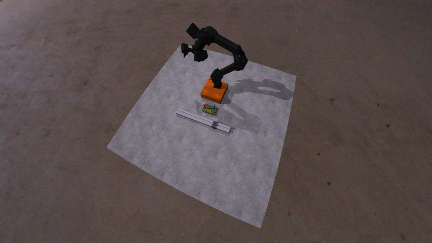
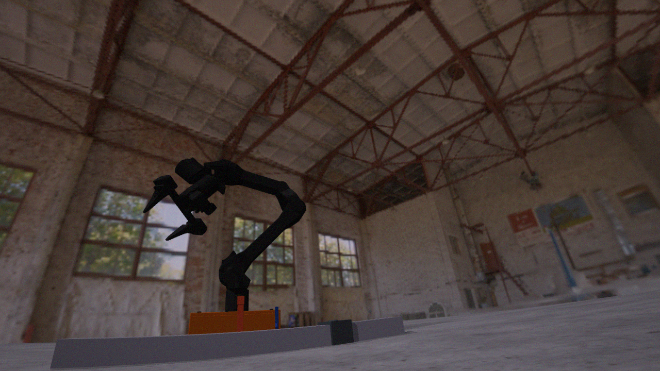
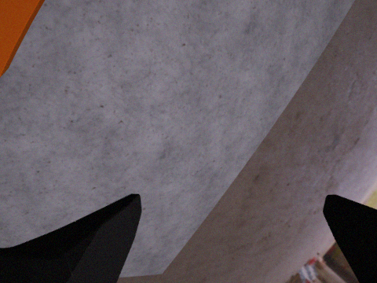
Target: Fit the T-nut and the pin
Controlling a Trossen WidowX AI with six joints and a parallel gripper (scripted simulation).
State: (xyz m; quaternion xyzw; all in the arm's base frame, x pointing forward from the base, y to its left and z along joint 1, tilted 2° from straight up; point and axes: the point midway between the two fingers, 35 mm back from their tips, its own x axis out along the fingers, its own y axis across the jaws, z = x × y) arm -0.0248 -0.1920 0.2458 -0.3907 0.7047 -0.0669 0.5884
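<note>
From left to right in the top view, you see one gripper, wide and unloaded; one rail; one green tray containing one nut with its orange handle upright, and one blue pin; and one bracket on the rail.

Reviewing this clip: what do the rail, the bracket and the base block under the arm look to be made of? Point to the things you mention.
Rail (image 1: 196, 117) (image 2: 184, 348): likely bare aluminum, silver-grey with a long slot.
Bracket (image 1: 214, 124) (image 2: 342, 332): dark grey, matte; painted metal or plastic, can't tell which.
Base block (image 1: 211, 90) (image 2: 216, 322) (image 3: 13, 27): even orange, perhaps plastic or painted metal.
</note>
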